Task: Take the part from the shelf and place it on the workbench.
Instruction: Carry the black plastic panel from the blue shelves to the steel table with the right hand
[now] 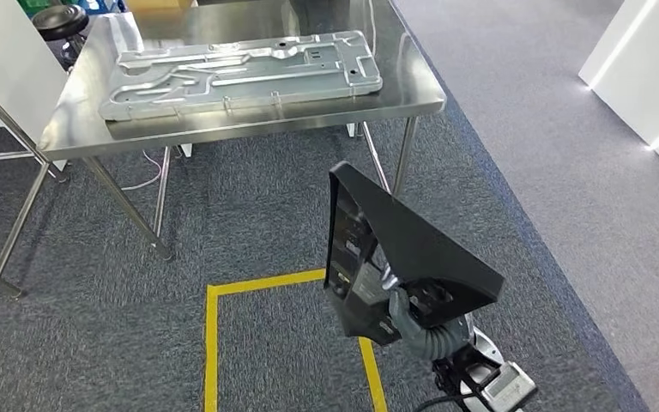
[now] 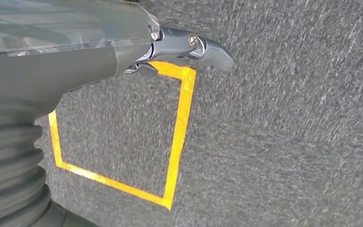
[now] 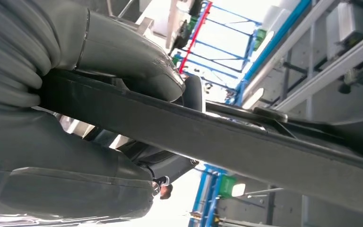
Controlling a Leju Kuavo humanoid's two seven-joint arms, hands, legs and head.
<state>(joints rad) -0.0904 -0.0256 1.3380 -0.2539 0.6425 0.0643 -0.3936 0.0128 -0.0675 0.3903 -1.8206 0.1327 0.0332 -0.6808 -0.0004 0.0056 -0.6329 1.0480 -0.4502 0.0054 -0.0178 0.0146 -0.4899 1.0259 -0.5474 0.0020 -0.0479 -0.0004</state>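
A grey carpeted floor [image 1: 249,223] spreads beneath everything, and a paler grey strip of flooring [image 1: 566,129] runs along its right side; a steel workbench [image 1: 77,112] stands at the far side of the carpet on thin metal legs, its near edge and right corner towards the robot; a large silver cast plate [image 1: 240,73] with ribs and channels lies flat on the workbench, covering part of the top and reaching close to the near edge and the right corner; white panels [image 1: 643,69] stand on the paler flooring at the far right; a square outline of yellow tape [image 1: 213,343] is stuck to the carpet in front of the workbench, near the robot.

The black part [image 1: 412,249], a flat angular plastic panel with a label on its inner face, is held in the air above the carpet and the yellow tape, well apart from the workbench and short of its near edge; the right hand [image 1: 412,322] grips it at its lower end, and in the right wrist view the thumb presses on one face of the panel edge while the fingers [image 3: 75,156] lie against the other; the left hand [image 2: 189,47] hangs over the carpet beside the tape square with nothing in it, its fingers apart.
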